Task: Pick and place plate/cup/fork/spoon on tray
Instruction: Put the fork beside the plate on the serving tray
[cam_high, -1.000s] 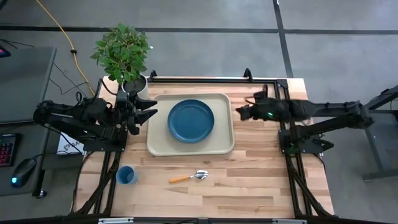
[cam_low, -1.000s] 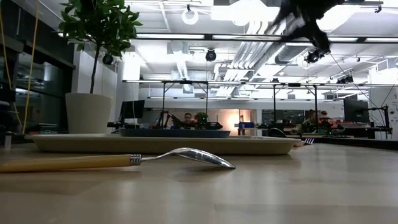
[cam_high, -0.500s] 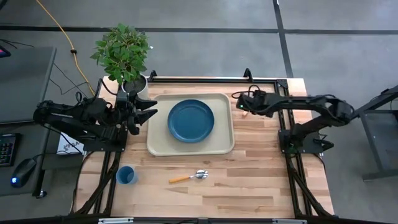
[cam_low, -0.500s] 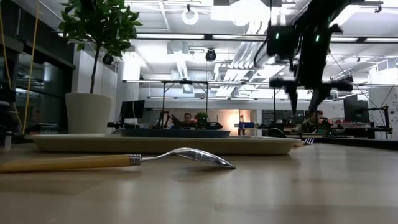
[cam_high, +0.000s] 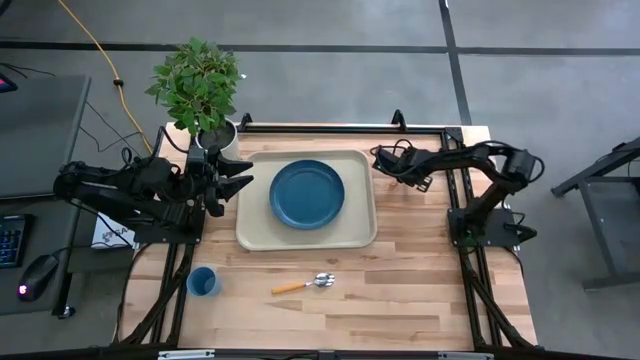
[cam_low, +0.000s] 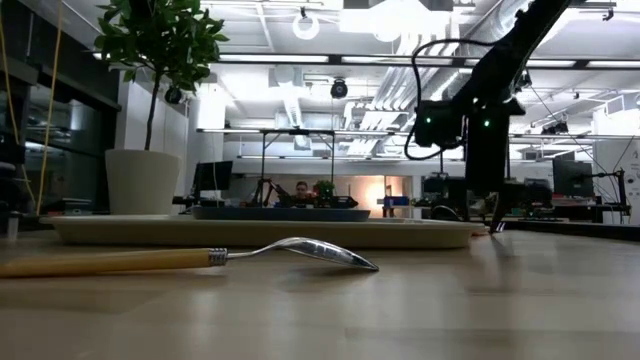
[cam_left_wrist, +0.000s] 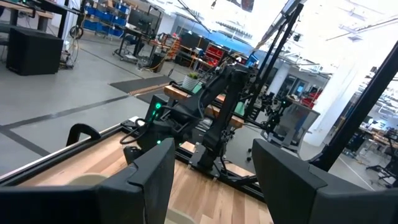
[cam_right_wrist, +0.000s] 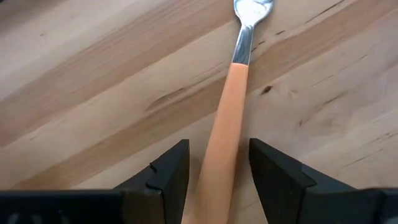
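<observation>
From above I'm parking my right gripper (cam_high: 383, 160) low over the table just off the tray (cam_high: 360, 235)'s right edge, where the fork is, while the plate (cam_high: 307, 194) is already sitting on the tray, the cup (cam_high: 204, 282) and spoon (cam_high: 305, 284) are waiting out front, and my left gripper (cam_high: 243, 175) is idling open beside the tray. In the low view the spoon (cam_low: 300, 250) is lying bowl-down in front. My right wrist cam is showing the fork (cam_right_wrist: 227, 124)'s handle sitting between my spread fingers (cam_right_wrist: 163, 174), not pinched yet, so I'm guessing next is dropping a touch and closing on the handle.

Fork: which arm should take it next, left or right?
Right. The right hand is down at the table with its fingers open on either side of the fork handle, right of the tray. The left hand waits open across the tray.
</observation>
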